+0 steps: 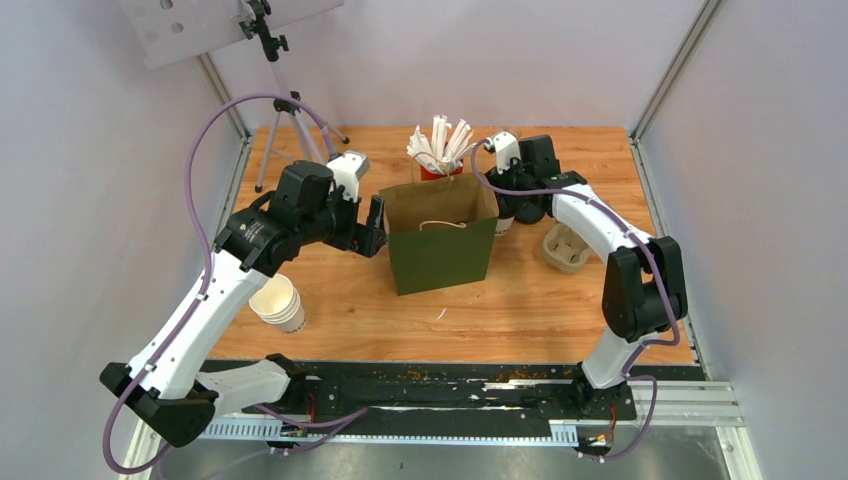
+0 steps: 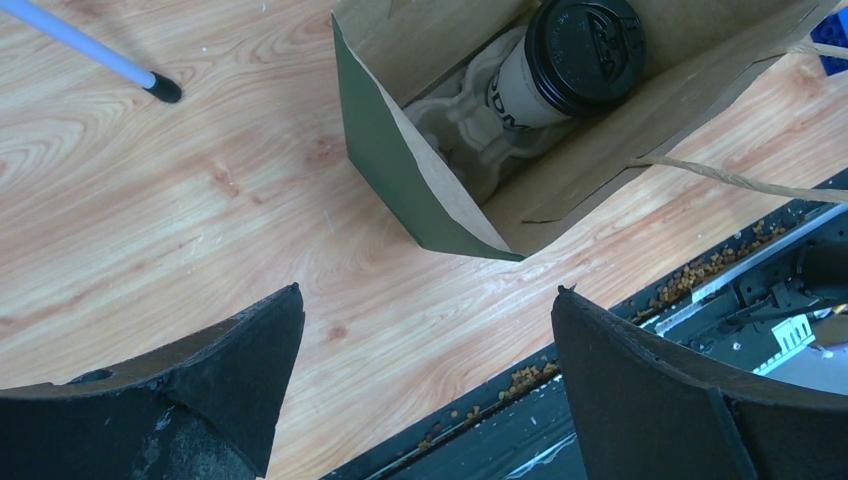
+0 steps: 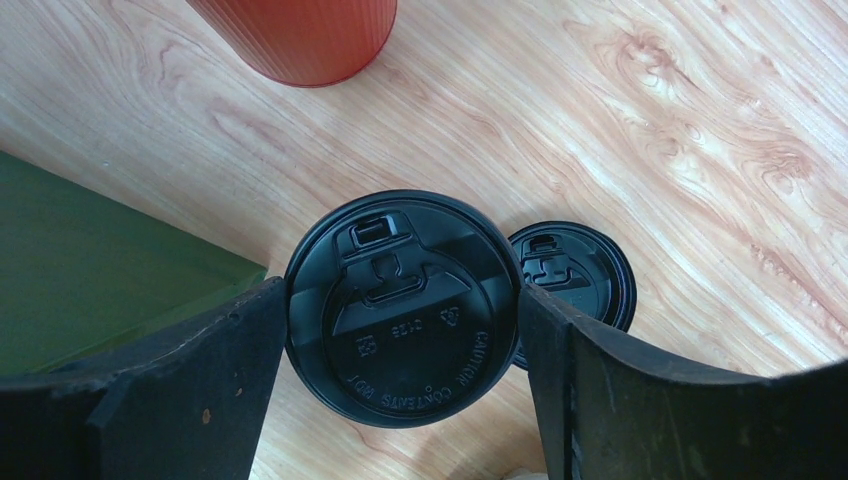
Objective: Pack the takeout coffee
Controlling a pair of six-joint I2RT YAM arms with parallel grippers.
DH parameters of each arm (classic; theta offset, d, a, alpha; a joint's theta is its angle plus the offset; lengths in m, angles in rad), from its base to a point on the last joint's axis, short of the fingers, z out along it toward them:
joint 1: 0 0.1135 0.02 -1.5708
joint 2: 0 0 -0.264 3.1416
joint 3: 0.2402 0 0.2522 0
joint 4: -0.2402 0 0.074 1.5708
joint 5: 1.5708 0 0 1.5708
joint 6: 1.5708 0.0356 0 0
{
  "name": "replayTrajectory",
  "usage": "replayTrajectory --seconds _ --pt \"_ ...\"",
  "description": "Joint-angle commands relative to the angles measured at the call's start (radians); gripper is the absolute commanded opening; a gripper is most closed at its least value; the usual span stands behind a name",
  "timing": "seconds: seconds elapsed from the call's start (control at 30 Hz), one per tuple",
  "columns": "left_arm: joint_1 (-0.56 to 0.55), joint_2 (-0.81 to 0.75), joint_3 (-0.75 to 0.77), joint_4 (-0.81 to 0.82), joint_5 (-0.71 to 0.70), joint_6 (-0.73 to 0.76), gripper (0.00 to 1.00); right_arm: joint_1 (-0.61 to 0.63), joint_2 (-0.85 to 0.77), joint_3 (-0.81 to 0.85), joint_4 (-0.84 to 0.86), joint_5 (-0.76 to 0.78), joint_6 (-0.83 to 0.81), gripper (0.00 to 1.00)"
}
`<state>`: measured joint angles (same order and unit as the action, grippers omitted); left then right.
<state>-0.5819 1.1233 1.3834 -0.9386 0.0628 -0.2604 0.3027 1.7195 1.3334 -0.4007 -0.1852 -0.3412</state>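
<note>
One takeout coffee (image 3: 403,310), a cup under a round black lid, stands on the table just right of the green paper bag (image 1: 440,250). My right gripper (image 3: 401,300) straddles it, with both fingers touching the lid's rim. From above, the right gripper (image 1: 505,215) hides most of that cup. Another lidded coffee (image 2: 570,60) leans inside the open bag (image 2: 400,170) on a pulp carrier (image 2: 470,120). My left gripper (image 2: 430,292) stands open and empty. It hovers by the bag's left side (image 1: 375,228), above the wood.
A red cup of white sticks (image 1: 437,172) stands behind the bag, and its base shows in the right wrist view (image 3: 300,40). A second black lid (image 3: 585,275) lies beside the gripped cup. A pulp carrier (image 1: 565,250), a stack of paper cups (image 1: 280,303) and a tripod (image 1: 285,120) are also on the table.
</note>
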Motion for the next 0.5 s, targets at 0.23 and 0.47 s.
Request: replayTrajectory --seconds 0.23,0.47 --pt "-0.002 -0.005 0.041 0.030 0.008 -0.008 1.00 0.003 0.016 0.013 0.012 0.018 -0.002 0.83" --pt "-0.002 -0.004 0.043 0.030 0.010 -0.009 1.00 0.001 -0.035 0.021 -0.001 0.051 0.004 0.88"
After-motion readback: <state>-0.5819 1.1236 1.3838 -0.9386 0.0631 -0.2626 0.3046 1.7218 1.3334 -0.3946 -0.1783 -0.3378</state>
